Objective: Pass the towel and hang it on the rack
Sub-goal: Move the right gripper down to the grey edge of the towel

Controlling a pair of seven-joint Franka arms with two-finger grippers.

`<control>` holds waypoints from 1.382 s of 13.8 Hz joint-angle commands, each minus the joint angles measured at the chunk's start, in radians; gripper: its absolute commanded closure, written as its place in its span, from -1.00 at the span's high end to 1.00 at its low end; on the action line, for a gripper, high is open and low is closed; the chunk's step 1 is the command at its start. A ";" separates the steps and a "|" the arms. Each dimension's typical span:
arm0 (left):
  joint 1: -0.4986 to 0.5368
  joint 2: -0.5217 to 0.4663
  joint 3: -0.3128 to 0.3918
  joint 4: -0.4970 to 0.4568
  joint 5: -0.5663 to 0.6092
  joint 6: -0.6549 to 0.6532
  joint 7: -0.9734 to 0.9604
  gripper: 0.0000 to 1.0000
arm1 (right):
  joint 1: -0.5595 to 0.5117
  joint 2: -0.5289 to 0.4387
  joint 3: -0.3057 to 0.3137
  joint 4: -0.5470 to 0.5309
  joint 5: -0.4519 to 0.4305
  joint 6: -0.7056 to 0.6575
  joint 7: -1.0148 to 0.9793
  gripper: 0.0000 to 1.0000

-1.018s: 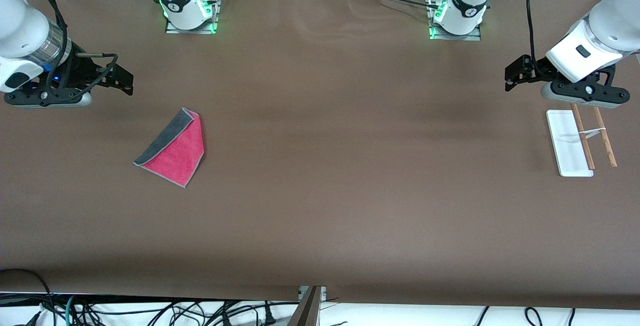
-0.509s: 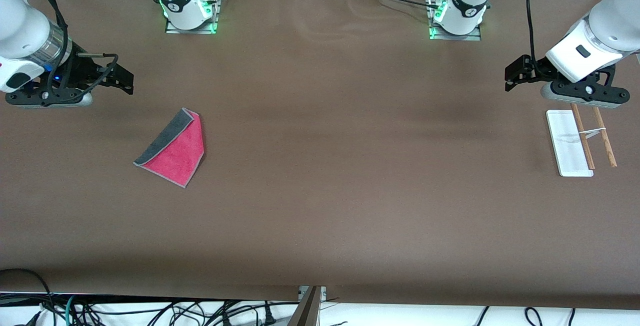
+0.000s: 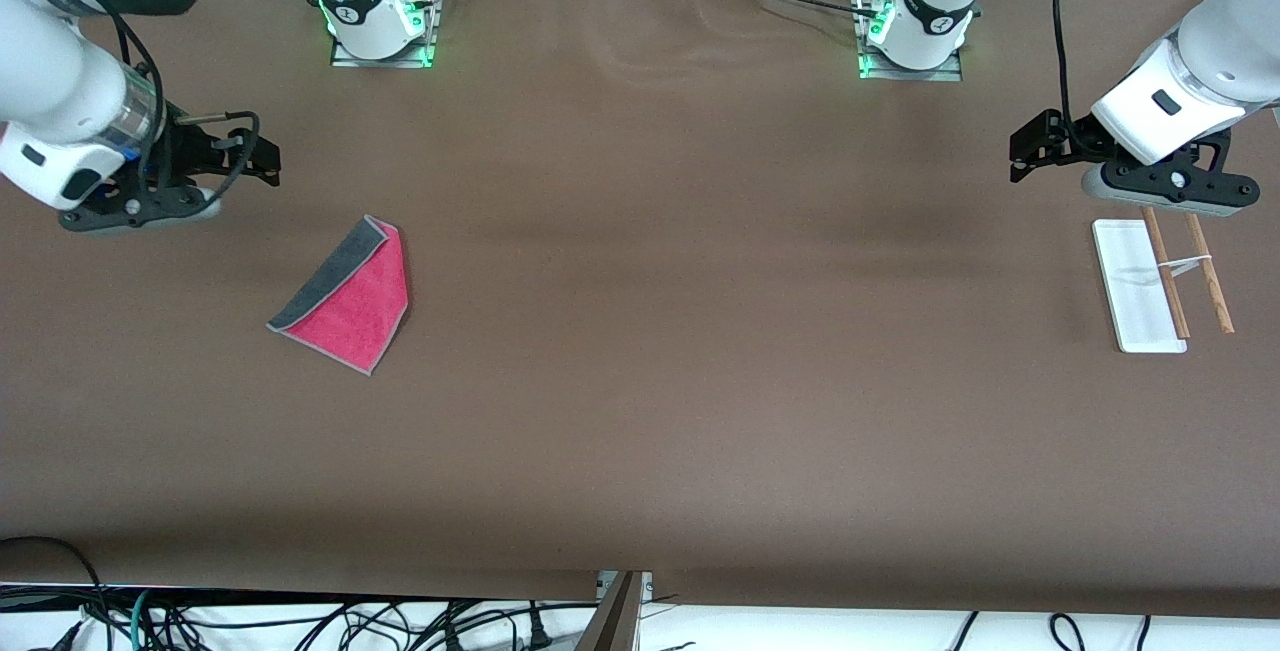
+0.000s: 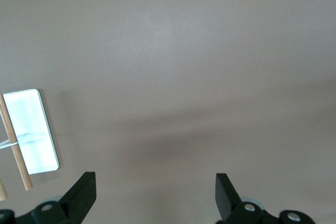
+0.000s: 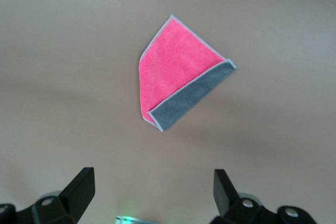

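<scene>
- In the left wrist view the rack (image 4: 29, 132) is cut off by the picture's edge: only part of its rods shows, and the crosspiece is barely visible.
- In both wrist views only the fingertips of each gripper show, the left gripper (image 4: 155, 195) and the right gripper (image 5: 153, 192); the rest lies past the edge.
- In the front view both arms run out of the picture at the sides.
- The towel (image 3: 347, 295) is folded, so only part of its underside is hidden.
</scene>
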 commanded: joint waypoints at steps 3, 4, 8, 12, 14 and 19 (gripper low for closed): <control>0.005 0.003 -0.004 0.013 0.019 -0.002 0.024 1.00 | -0.004 0.058 -0.010 -0.038 0.020 0.025 -0.267 0.99; 0.005 0.003 -0.004 0.013 0.019 -0.002 0.024 1.00 | -0.010 0.079 -0.014 -0.046 0.020 0.037 -0.354 0.99; 0.005 0.005 -0.004 0.013 0.019 -0.002 0.024 1.00 | -0.025 0.155 -0.079 -0.116 0.021 0.173 -0.661 0.99; 0.005 0.003 -0.004 0.013 0.019 -0.002 0.026 1.00 | -0.090 0.285 -0.096 -0.174 0.040 0.385 -0.939 0.99; 0.007 0.005 -0.004 0.011 0.019 -0.002 0.026 1.00 | -0.117 0.354 -0.096 -0.174 0.073 0.475 -1.070 0.99; 0.007 0.005 -0.004 0.013 0.019 -0.002 0.026 1.00 | -0.148 0.469 -0.094 -0.113 0.205 0.576 -1.315 0.98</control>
